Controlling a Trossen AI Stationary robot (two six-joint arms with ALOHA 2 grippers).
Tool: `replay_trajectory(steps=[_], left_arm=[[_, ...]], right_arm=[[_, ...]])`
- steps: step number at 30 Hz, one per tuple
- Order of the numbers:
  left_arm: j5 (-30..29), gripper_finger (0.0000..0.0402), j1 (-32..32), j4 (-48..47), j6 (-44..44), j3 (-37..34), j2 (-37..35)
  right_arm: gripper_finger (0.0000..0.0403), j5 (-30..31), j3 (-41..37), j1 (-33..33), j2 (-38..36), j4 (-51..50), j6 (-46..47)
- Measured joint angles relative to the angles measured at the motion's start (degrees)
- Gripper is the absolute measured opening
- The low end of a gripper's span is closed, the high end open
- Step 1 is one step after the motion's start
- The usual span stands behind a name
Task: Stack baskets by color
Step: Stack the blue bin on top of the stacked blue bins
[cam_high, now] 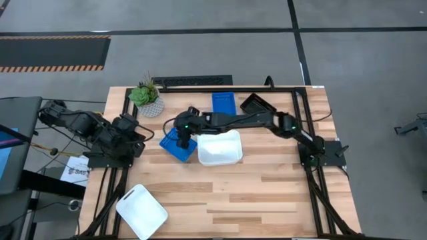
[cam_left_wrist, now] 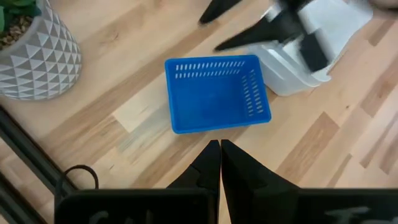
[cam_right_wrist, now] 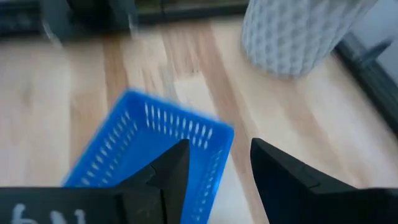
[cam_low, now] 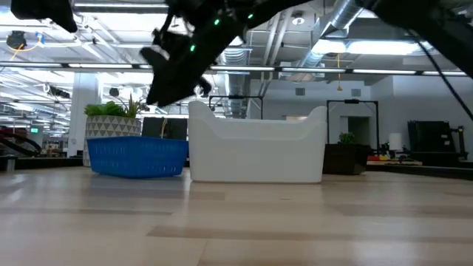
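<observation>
Baskets lie spread across the table [cam_high: 267, 200] in the high view: a blue basket [cam_high: 177, 145] left of centre, touching or just beside a white basket [cam_high: 220, 148] at centre; a second blue basket [cam_high: 223, 103] and a black basket [cam_high: 256, 104] at upper centre; a white cutting board lies at lower left. Right gripper [cam_high: 183, 137] hovers above the centre-left blue basket, jaws half open, holding nothing. Left gripper [cam_high: 141, 133] rests at the frame's left, jaws closed and empty. A potted plant [cam_high: 147, 98] stands at upper left.
</observation>
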Motion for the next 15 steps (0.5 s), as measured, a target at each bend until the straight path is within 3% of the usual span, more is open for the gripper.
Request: replay_trajectory(steps=[9,15], left_arm=[[0.07,0.0000,-0.23,-0.20,0.90,0.00,0.58],[0.10,0.0000,-0.23,-0.22,1.46,0.00,0.84]], right_arm=[[0.0198,-2.68,14.79,-1.41,11.76,-13.41,-0.26],[0.0195,-2.92,15.10,-2.27,11.89,-15.91,0.16]])
